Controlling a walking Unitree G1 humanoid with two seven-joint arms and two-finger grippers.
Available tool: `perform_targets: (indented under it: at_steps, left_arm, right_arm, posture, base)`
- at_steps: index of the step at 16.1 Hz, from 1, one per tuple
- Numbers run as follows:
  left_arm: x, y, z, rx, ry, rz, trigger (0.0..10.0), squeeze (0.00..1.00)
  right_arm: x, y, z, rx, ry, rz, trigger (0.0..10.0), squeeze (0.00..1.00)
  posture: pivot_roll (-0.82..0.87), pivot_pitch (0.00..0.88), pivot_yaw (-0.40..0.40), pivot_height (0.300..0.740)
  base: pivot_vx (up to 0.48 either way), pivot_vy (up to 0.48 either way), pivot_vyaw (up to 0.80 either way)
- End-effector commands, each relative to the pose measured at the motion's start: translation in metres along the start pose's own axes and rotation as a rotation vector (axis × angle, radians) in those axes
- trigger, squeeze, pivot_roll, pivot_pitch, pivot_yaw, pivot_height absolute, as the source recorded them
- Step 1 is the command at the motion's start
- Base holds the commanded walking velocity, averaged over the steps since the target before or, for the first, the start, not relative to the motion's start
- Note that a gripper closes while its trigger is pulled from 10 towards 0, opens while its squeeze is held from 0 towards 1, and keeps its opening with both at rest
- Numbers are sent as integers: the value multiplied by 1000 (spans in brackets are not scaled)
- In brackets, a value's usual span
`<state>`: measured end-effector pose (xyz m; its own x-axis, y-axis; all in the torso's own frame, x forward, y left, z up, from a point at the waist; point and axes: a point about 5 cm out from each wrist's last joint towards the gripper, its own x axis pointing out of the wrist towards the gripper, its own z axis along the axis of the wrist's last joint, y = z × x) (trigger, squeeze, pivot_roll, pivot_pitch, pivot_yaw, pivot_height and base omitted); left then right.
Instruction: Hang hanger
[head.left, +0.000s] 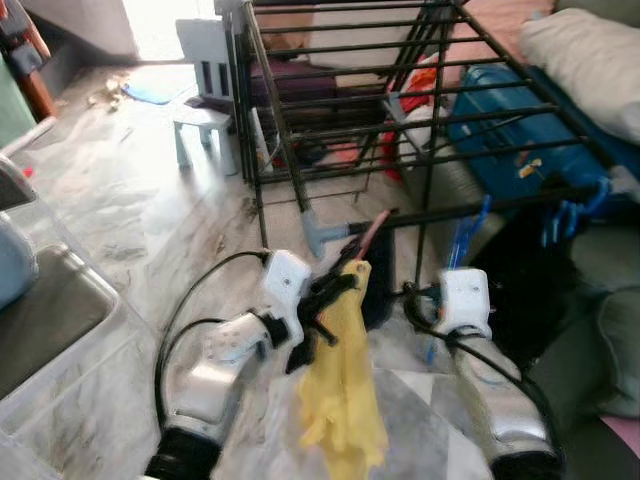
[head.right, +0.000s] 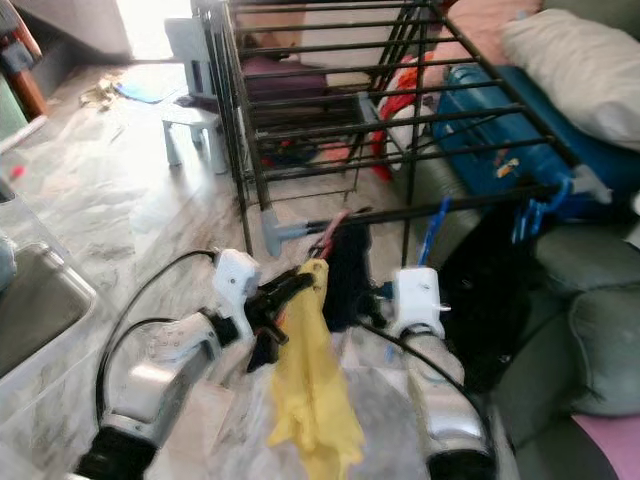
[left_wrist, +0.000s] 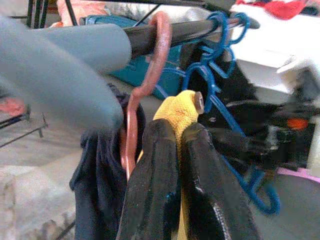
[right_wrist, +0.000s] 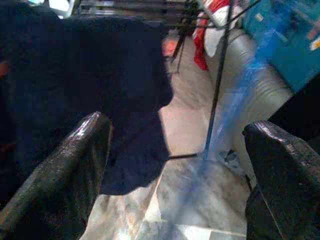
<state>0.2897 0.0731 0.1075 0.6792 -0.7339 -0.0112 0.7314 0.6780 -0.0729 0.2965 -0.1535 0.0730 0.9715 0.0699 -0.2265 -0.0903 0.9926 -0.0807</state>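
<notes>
— Where, the hanger (left_wrist: 142, 85)?

— Hooked over the front rail (head.left: 470, 208) of the black drying rack (head.left: 400, 90), pink curved hook on top, thin stem running straight down from it. Long axis roughly upright. Smooth, round in section, plastic or coated wire, cannot tell which.

— And hanging from it?

— Yellow cloth (head.left: 340, 400), soft and crumpled, drooping well below the rail. Right behind it a dark navy garment (head.right: 345, 270), limp, also hung at that rail.

— Left gripper (left_wrist: 175, 150)?

— Up at the rail just beside the pink hook, black fingers (left_wrist: 150, 190) pinched together on the top of the yellow cloth. Glossy, rounded fingers, scuffed.

— Right gripper (right_wrist: 175, 170)?

— Lower, just right of the dark garment, fingers spread wide, nothing between them. Blurred blue streak and marble floor (head.left: 150, 220) seen past the gap.

— Other things along the rail?

— Blue hangers (head.left: 565, 215) further right, thin looped plastic, hooks over the same bar. Grey foam sleeve (head.left: 325, 232) on the rail's left end. Blue box (head.left: 520, 140) and pale cushion (head.left: 580, 60) beyond the rack.
</notes>
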Motion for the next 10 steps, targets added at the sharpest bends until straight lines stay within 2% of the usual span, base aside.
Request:
perform_targets:
  at_steps: [1, 10]
  left_arm:
    - [11, -10, 9, 28, -31, -42, 10000, 0]
    - [11, -12, 6, 16, -23, -46, 10000, 0]
  right_arm:
    - [-3, -14, -6, -4, 25, -36, 10000, 0]
    - [-5, -16, -10, -14, 52, -36, 10000, 0]
  posture:
    - [76, 0, -68, 740]
    - [70, 0, -71, 740]
  base:
    - [277, 0, 0]
    - [0, 0, 0]
